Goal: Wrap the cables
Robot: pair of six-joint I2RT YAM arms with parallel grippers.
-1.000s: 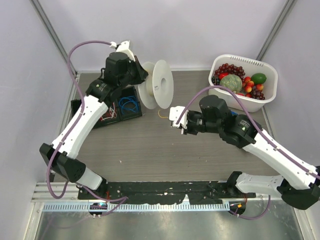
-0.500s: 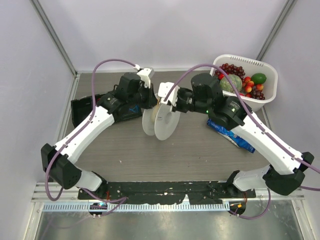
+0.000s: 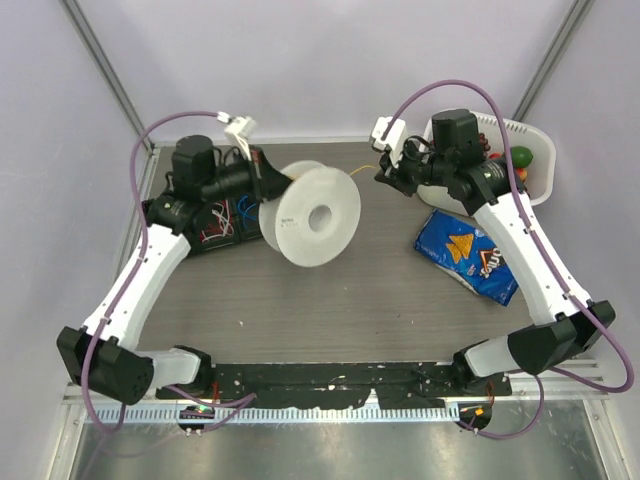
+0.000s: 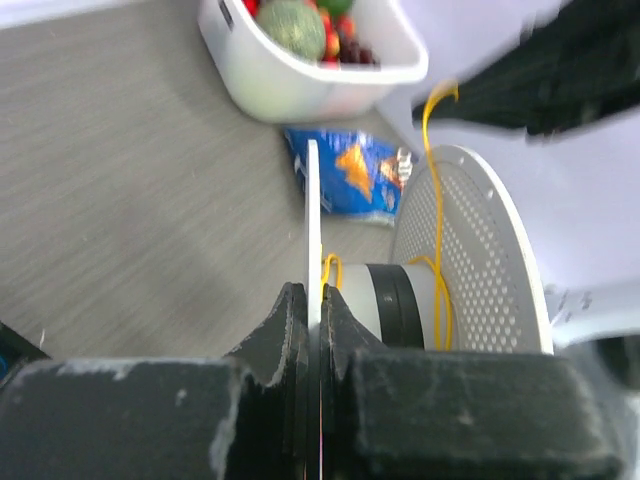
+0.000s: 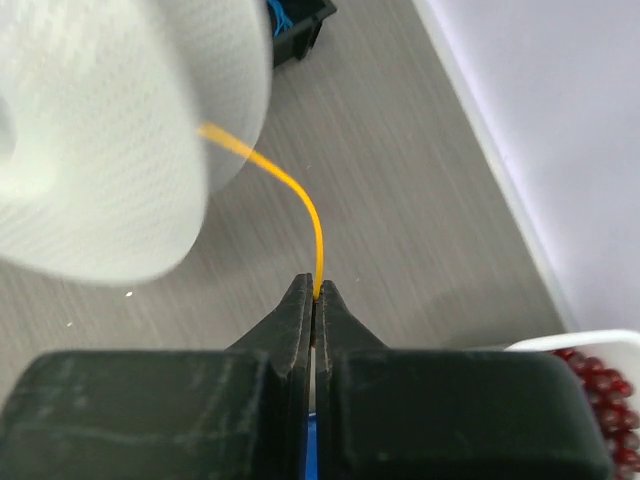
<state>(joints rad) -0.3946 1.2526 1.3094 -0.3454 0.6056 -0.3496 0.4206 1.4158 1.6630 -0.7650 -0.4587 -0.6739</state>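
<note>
A white plastic spool [image 3: 310,215] hangs tilted above the table, one flange facing the top camera. My left gripper [image 3: 270,180] is shut on the rim of its thin flange [image 4: 313,200], fingertips [image 4: 290,310] pinching both sides. The yellow-orange cable [image 4: 437,290] loops round the spool's hub a few turns and runs off over the perforated flange. My right gripper [image 3: 386,172] is behind and to the right of the spool, shut on the cable's free end [image 5: 300,195], which arcs from the spool [image 5: 110,140] into its jaws [image 5: 315,292].
A white basket [image 3: 535,150] of fruit stands at the back right, close behind my right wrist. A blue chip bag [image 3: 465,255] lies in front of it. A black tray [image 3: 215,225] holding wire coils sits at the left, under my left arm.
Both arms have drawn apart. The left one turned the spool's flange up. The right gripper moved back and right towards the basket, still pinching the cable.
</note>
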